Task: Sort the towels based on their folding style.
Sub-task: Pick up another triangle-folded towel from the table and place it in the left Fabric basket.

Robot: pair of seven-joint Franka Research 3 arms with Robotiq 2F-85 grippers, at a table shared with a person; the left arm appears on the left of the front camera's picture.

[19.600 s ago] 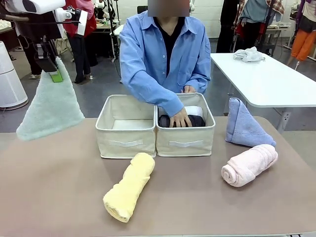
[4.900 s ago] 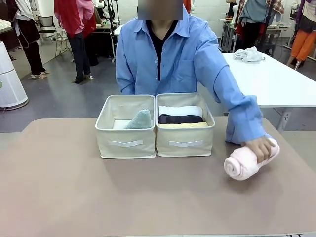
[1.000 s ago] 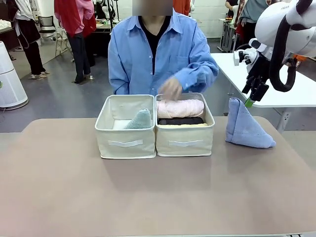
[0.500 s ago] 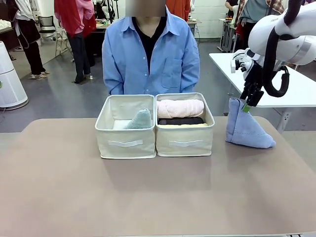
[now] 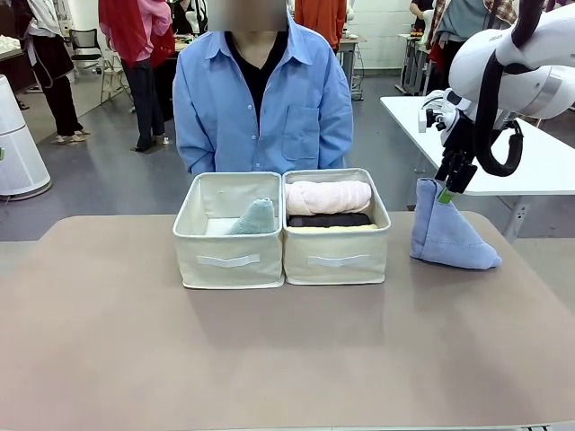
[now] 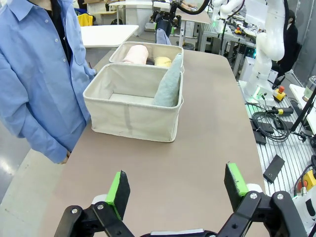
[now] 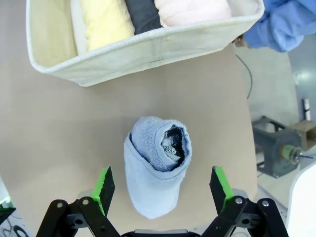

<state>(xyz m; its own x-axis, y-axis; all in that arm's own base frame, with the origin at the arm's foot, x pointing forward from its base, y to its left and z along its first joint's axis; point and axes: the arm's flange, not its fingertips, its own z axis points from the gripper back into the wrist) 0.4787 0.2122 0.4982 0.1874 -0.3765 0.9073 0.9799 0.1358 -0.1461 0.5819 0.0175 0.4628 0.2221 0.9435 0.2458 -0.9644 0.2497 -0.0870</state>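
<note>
A blue cone-shaped towel (image 5: 446, 232) stands on the table at the right, seen from above as a hollow cone (image 7: 157, 165) in the right wrist view. My right gripper (image 5: 446, 189) hangs open just above its tip, fingers (image 7: 103, 183) spread either side of it, nothing held. The right beige bin (image 5: 337, 256) holds the pink roll (image 5: 328, 196), the dark grey roll (image 5: 329, 219) and the yellow roll (image 5: 334, 228). The left bin (image 5: 229, 256) holds the pale grey-green cone (image 5: 254, 217). My left gripper (image 6: 175, 185) is open and empty above the table, short of the bins.
A person in a blue shirt (image 5: 262, 99) stands behind the bins, arms down. A white table (image 5: 530, 162) with a white rag sits at the back right. Other robot arms and cables show beyond the table edge in the left wrist view.
The person's hand has pulled back from the right bin and the person has straightened up. My right gripper has come down and left to just above the blue cone's tip.
</note>
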